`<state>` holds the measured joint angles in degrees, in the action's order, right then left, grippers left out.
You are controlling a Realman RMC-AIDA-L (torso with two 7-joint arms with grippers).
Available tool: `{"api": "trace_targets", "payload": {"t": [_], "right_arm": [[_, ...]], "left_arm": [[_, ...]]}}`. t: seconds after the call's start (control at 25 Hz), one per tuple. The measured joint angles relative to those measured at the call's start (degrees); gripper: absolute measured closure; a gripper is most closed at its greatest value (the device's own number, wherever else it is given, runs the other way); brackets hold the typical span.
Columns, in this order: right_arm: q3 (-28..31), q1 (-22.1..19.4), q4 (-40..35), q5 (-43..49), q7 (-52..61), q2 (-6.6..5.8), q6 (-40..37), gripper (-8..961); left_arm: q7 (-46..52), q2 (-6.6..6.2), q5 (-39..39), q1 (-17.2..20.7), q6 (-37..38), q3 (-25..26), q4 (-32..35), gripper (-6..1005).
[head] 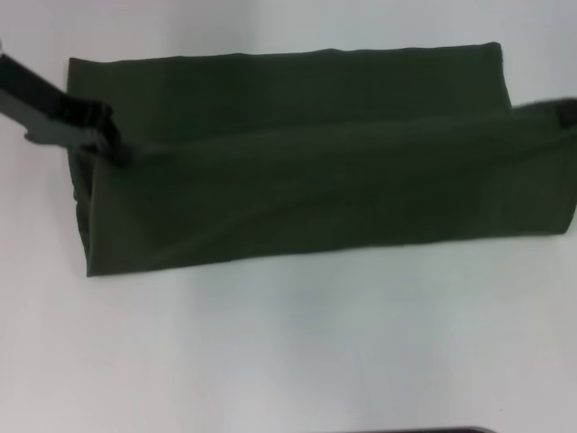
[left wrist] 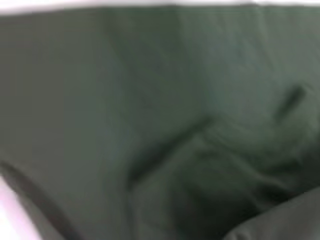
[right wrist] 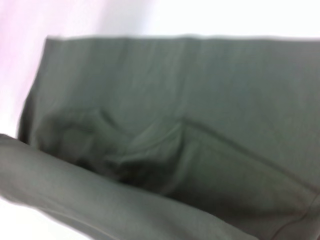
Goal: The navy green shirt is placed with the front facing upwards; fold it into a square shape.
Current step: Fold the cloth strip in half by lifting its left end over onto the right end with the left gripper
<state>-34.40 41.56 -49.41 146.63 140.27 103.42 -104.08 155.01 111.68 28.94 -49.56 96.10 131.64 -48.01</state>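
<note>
The navy green shirt (head: 306,162) lies across the white bench (head: 288,352) as a long band, its near layer raised and folded over the far layer. The left claw (head: 106,135) is at the shirt's left end, closed on the edge of the raised layer. The right claw (head: 566,113) is at the shirt's right end at the picture's edge; it is most likely gripping the cloth. Both wrist views show creased green cloth.

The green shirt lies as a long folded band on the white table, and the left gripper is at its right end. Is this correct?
Not quite. In the head view, the left gripper is at the left end of the green shirt, not the right end. The white table and folded band are as you say.
</note>
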Motion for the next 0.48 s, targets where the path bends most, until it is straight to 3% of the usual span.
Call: {"api": "trace_targets", "payload": {"t": [0.48], "right_arm": [[-0.3, 2.6, -1.2, 0.2, 2.5, -0.08, 8.9, 900]], "left_arm": [[6.3, 0.53, -2.3, -3.6, -13.2, 0.0, 2.2, 992]]}}
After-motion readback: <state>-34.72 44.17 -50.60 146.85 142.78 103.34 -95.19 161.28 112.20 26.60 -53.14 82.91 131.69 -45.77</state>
